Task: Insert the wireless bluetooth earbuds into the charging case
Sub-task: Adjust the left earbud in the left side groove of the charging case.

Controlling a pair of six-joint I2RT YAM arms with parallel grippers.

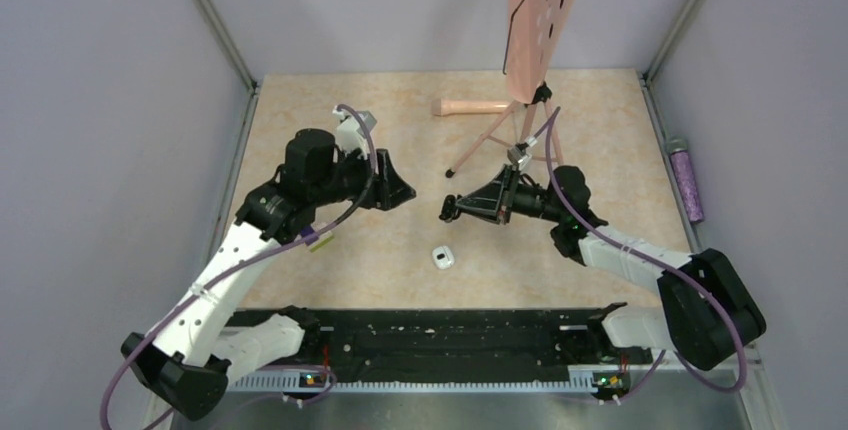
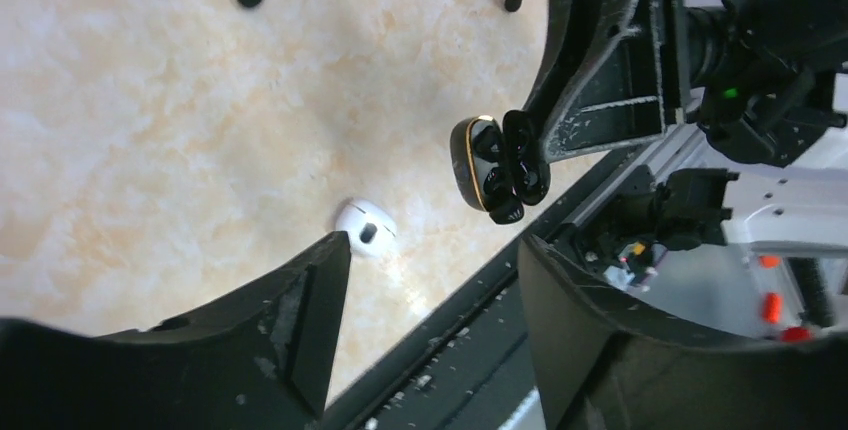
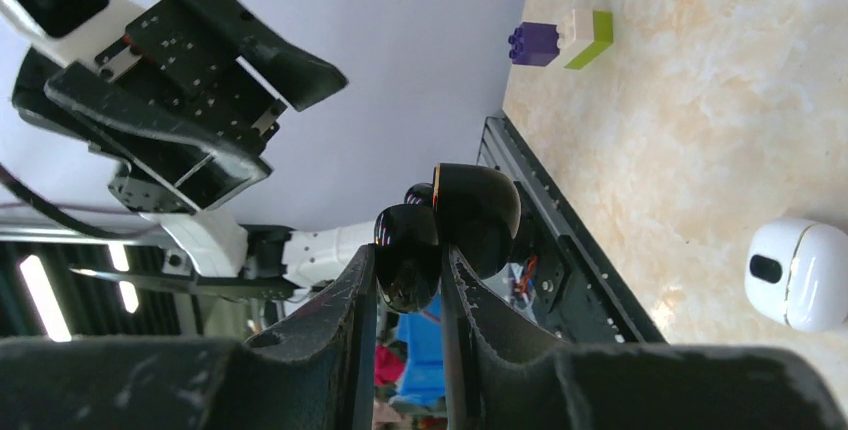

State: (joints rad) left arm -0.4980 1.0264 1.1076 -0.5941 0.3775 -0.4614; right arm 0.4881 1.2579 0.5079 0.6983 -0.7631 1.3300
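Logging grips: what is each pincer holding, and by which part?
The right pincer pinches the open black case by one half; the left pincer stands open, holding nothing.

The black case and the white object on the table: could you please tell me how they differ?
The black case is clamped in the right gripper, above the table; the white object lies free on it. The black case looks opened into two rounded halves; the white object is one closed pebble with a dark oval mark. Both are small, glossy and rounded.
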